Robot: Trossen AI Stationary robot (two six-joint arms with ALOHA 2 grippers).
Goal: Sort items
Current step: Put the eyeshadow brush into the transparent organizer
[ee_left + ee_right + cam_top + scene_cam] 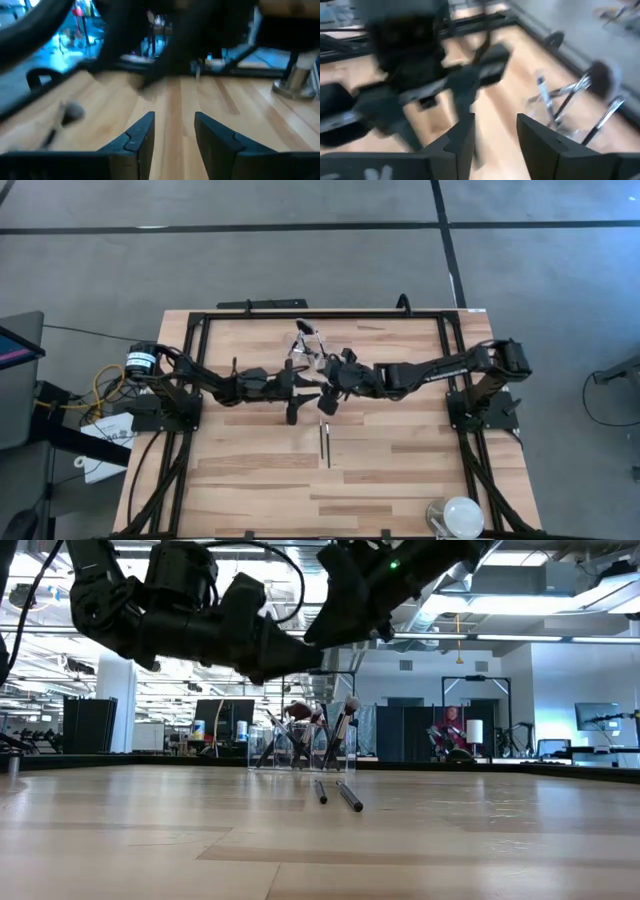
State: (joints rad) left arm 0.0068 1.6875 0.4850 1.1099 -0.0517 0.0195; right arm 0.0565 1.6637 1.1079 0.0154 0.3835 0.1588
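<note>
two brushes point(324, 441) flat, others point(335, 735) upright

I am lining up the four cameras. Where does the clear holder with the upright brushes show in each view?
High view: clear holder near the far edge, centre.
Low view: mid-picture, far back, behind two loose brushes.
Left wrist view: cannot tell.
Right wrist view: at the right, blurred.
Shared landmark: the holder's upright brushes.

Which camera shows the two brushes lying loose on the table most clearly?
The low view: the two loose brushes lie side by side in front of the clear holder. The high view shows them as thin dark lines. Neither wrist view clearly shows them.
</note>
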